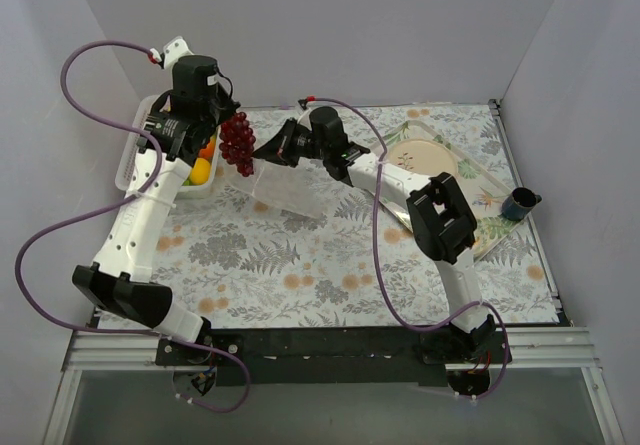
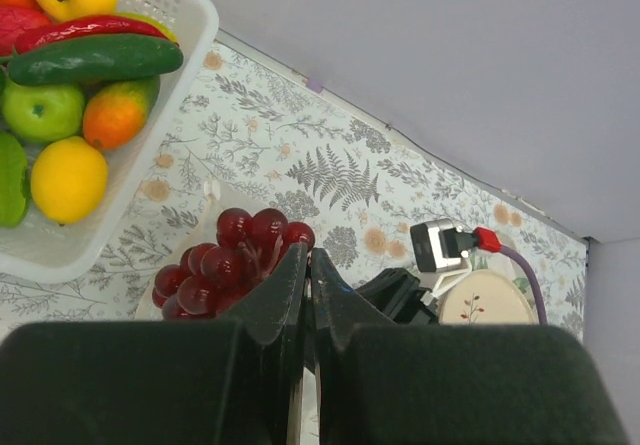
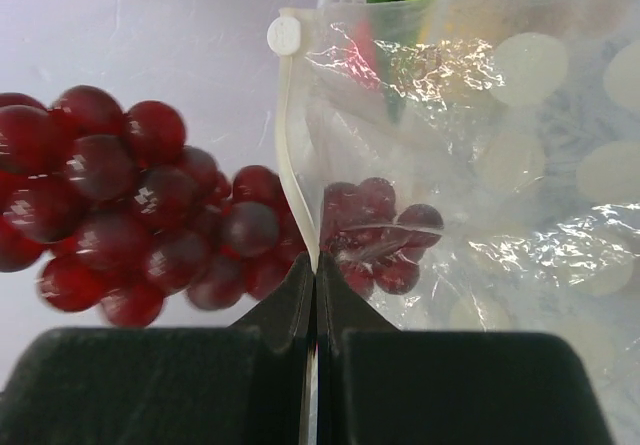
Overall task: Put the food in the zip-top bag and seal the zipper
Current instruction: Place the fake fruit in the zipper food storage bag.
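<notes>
The left claw [image 2: 309, 255] is pinched shut on the top of the grapes [image 1: 238, 143], which hang clear of the table [image 1: 300, 265] just to the left of the bag [image 1: 288, 191]. The right claw [image 3: 315, 265] is closed tight on the zipper [image 3: 290, 155], holding the mouth up beside the bunch while the bag trails away to the right. Some grapes show through the plastic, so I cannot tell whether the bunch's tip is inside the mouth or behind it.
</notes>
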Tool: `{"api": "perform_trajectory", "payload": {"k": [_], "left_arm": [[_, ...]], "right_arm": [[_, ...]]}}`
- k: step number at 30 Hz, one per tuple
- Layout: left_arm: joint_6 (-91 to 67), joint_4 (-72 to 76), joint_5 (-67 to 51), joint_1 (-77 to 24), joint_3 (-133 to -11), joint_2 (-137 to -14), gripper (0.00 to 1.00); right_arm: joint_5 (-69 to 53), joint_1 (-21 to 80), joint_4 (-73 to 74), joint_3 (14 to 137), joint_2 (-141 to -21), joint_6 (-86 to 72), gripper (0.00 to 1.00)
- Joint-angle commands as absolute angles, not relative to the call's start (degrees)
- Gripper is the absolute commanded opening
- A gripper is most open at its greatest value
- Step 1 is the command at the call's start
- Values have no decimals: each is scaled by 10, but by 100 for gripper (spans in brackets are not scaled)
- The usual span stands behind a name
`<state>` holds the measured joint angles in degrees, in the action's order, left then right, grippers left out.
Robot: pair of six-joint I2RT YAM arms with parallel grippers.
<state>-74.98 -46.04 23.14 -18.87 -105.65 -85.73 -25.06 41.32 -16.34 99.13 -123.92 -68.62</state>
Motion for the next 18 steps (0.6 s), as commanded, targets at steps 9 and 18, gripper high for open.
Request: {"api": "perform_trajectory", "payload": {"k": [9, 18], "left_arm": [[-739, -433, 257, -190, -1033, -827, 0], [-731, -436, 235, -190, -1019, -831, 0]], "right_arm": [[-275, 400, -275, 971, -1170, -739, 1], [-270, 400, -243, 1024, -1184, -729, 1]]}}
